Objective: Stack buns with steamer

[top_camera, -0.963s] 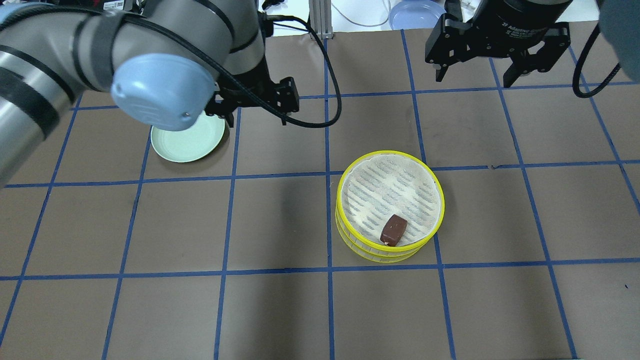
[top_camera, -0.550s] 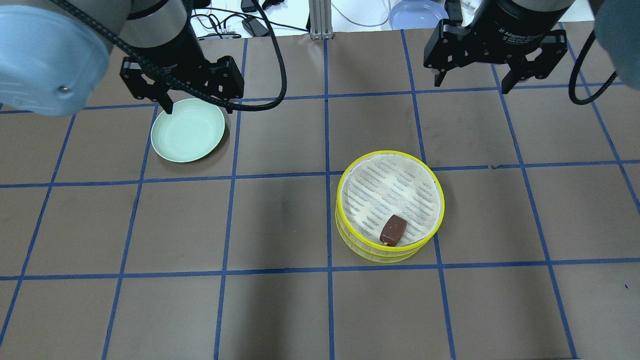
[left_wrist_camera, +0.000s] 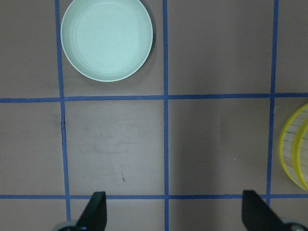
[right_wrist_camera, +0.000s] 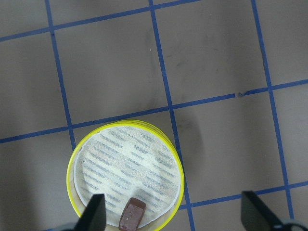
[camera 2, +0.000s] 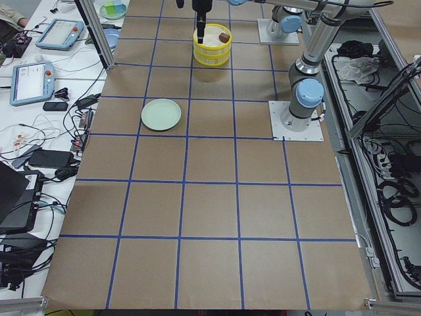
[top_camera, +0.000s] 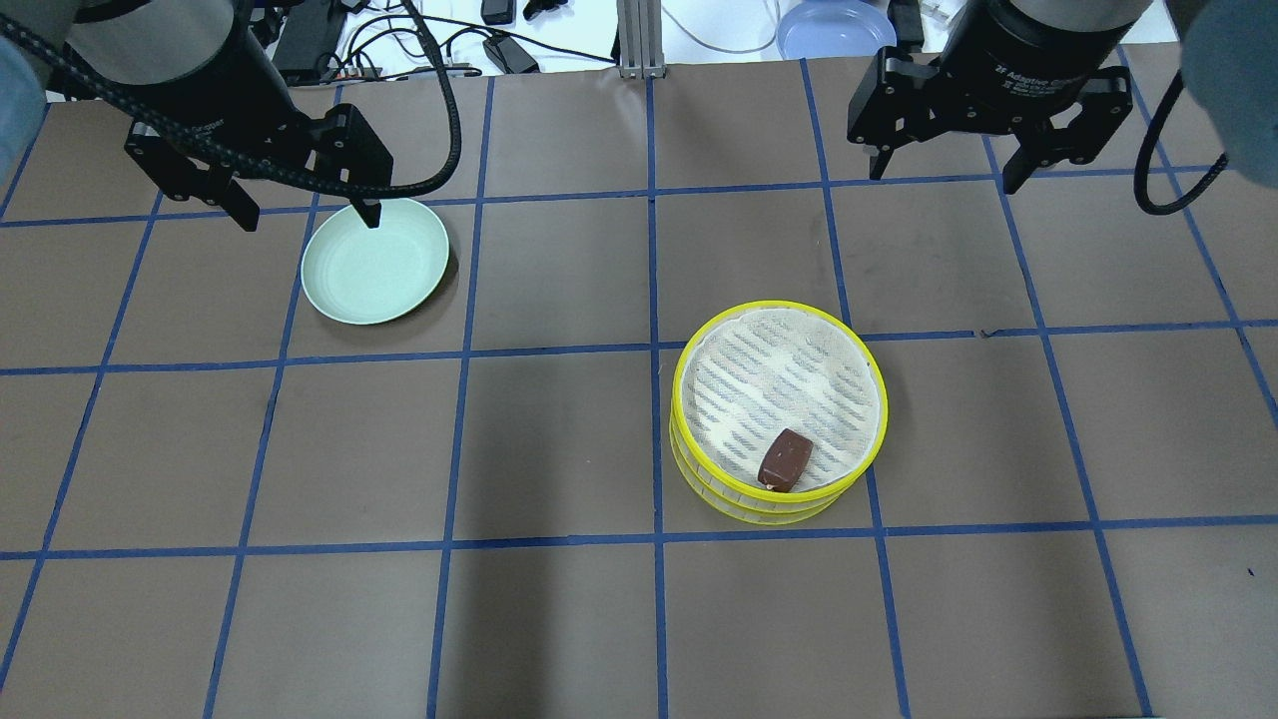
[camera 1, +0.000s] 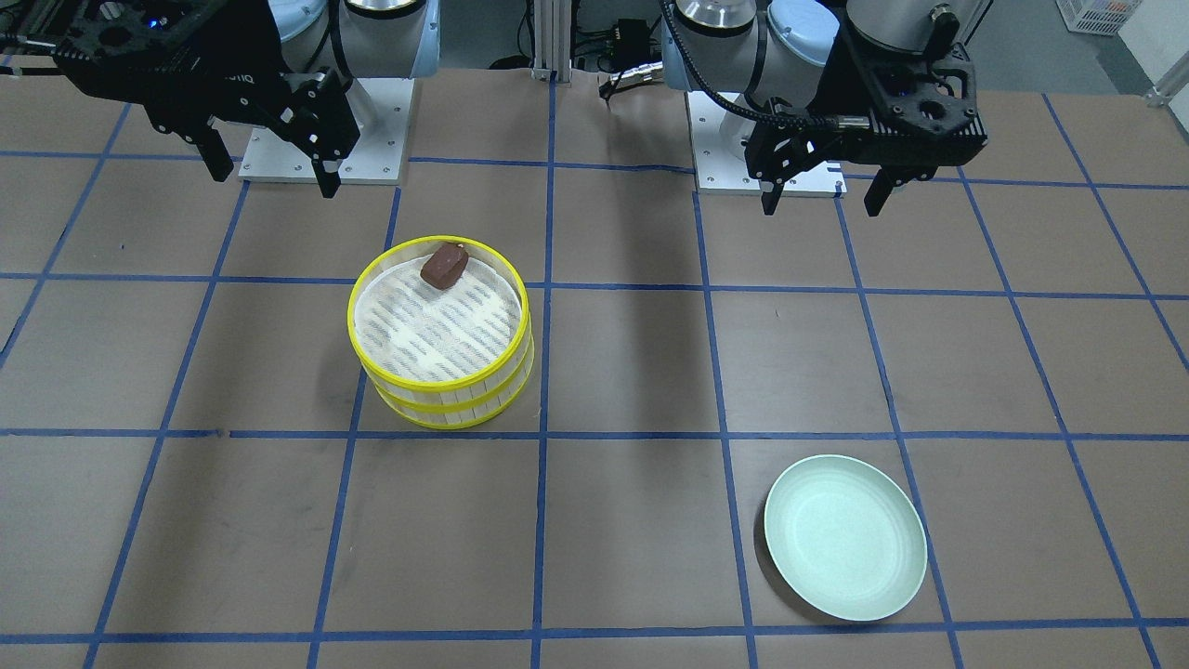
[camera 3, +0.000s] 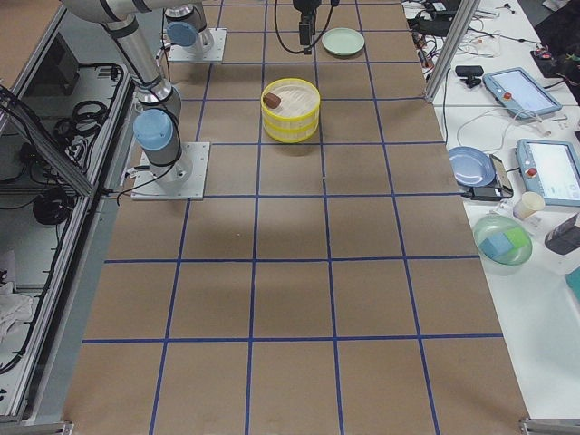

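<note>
Note leftward shift of left gripper (top_camera: 308,218) since the earlier frame; now raised near green plate (top_camera: 374,265), jaws spread, empty. Likewise spread: right gripper (top_camera: 945,175), well apart from steamer (top_camera: 779,379). Tiers stacked, brown bun (top_camera: 786,460) on top floor: likely near completion. No cream bun in any view; see front-facing view for both tier walls, barely shown overhead.

Yellow-rimmed steamer tiers (top_camera: 677,397) stacked, dark brown blocky bun (top_camera: 786,459) on top floor, near rim
</note>
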